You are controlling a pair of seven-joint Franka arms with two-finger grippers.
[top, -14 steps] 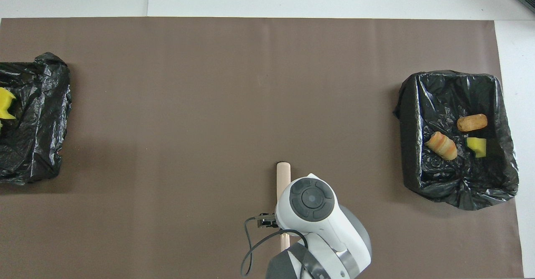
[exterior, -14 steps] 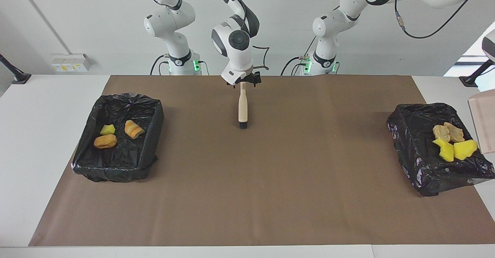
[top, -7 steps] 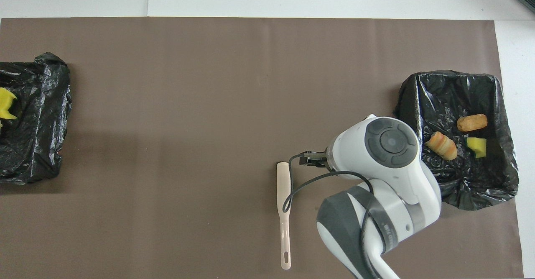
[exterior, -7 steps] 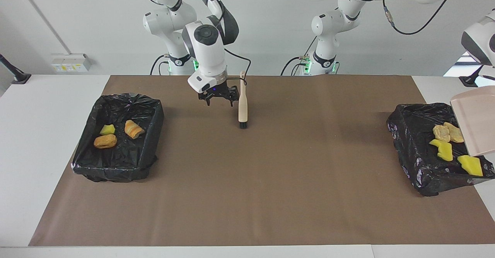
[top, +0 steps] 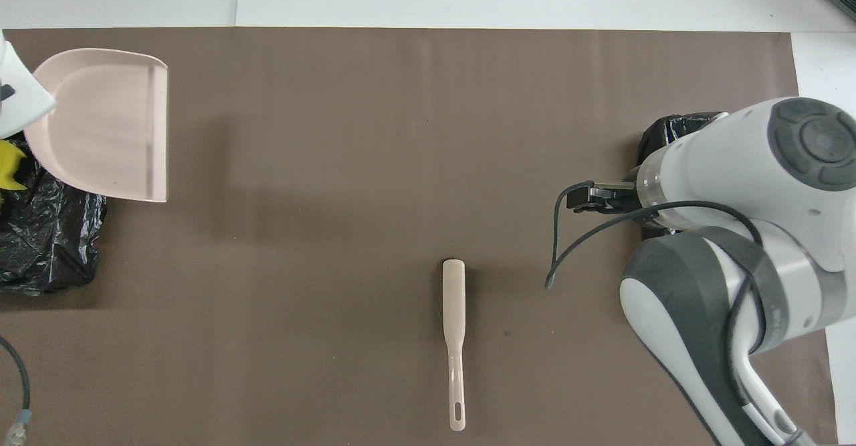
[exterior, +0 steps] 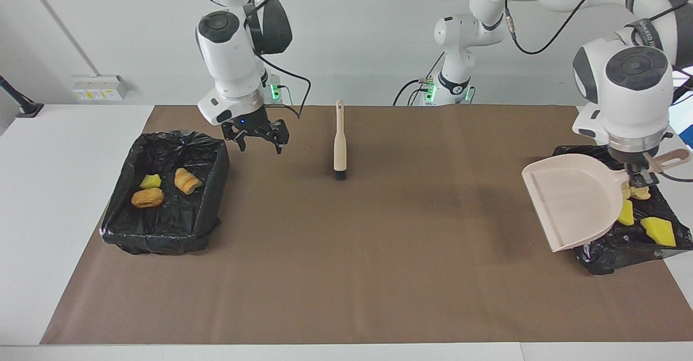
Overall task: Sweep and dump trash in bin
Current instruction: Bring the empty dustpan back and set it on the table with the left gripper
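Right now I see my left gripper [exterior: 641, 174] pinching the dustpan [exterior: 574, 201] handle over the bin [exterior: 606, 250] at the left arm's edge of the counter [exterior: 379, 274], trash [exterior: 658, 231] inside. My right gripper [exterior: 259, 136] hangs spread beside the other bin [exterior: 162, 231], which holds more trash [exterior: 147, 197]; the brush [exterior: 340, 144] lies mid-counter.

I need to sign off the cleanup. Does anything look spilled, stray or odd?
No scraps lie on the brown mat; the trash sits inside the two black-lined bins. The brush lies alone mid-table, and the left gripper holds the empty dustpan tilted over its bin.
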